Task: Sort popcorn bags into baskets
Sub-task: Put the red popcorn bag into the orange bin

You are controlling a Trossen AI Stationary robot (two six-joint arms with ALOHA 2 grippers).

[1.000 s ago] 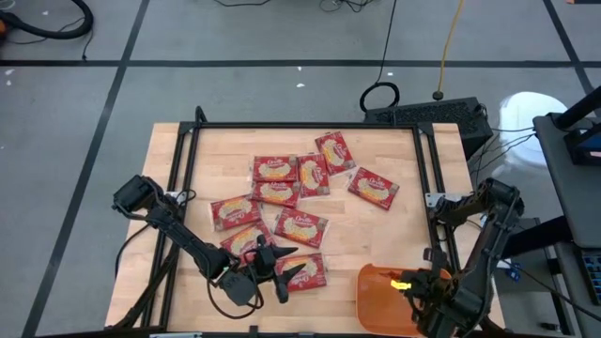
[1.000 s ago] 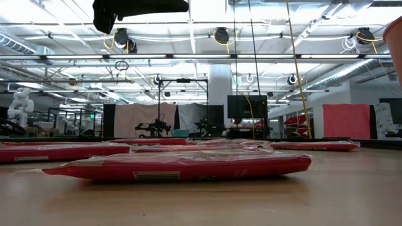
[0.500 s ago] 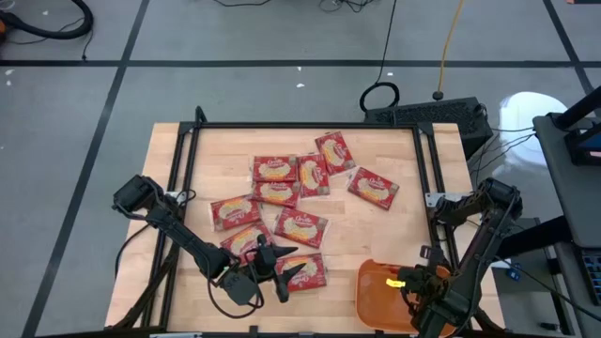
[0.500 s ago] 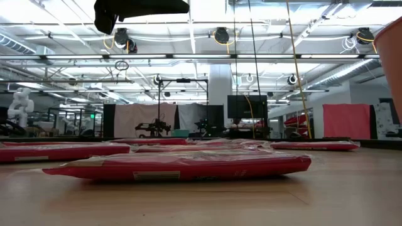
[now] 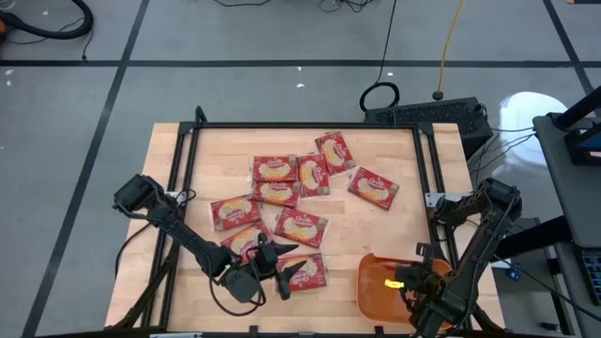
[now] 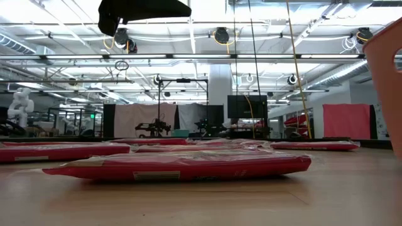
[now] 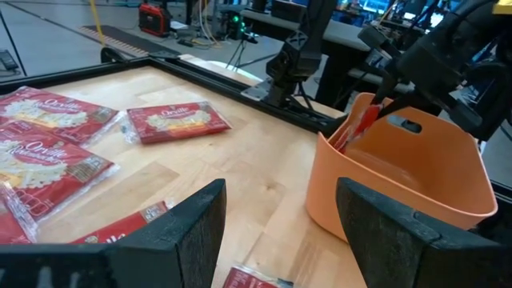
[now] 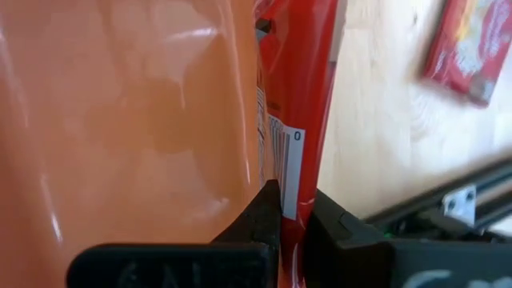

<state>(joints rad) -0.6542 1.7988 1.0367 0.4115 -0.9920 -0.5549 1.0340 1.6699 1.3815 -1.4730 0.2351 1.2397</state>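
Several red popcorn bags [image 5: 282,192] lie flat on the wooden table; one [image 6: 182,166] fills the foreground of the low view. The orange basket [image 5: 376,291] stands at the near right. My right gripper [image 5: 418,282] hangs over it, shut on one popcorn bag [image 7: 360,128] that stands on edge inside the basket, against its wall. My left gripper [image 5: 274,272] hovers open near the front edge, above and beside a flat bag [image 5: 305,272], touching nothing. The basket [image 7: 400,176] shows between its fingers. My right gripper pinches the upper edge of the popcorn bag [image 8: 292,216] between its two fingers [image 8: 268,212], coming steeply from above. The bag hangs on edge below the fingers and runs down into the basket [image 8: 144,120]. Its lower end is hidden in the basket.
A black metal frame [image 5: 300,126] runs around the tabletop. The bags cluster at the table's middle and left; bare wood [image 5: 385,235] lies between them and the basket. A bag [image 5: 373,188] lies apart at the far right. Beyond the table are the floor and cables.
My right gripper has sunk toward the basket with the popcorn bag still pinched, and has tipped a little. More of the basket now shows at the low view's right edge. My left gripper has kept still and open.
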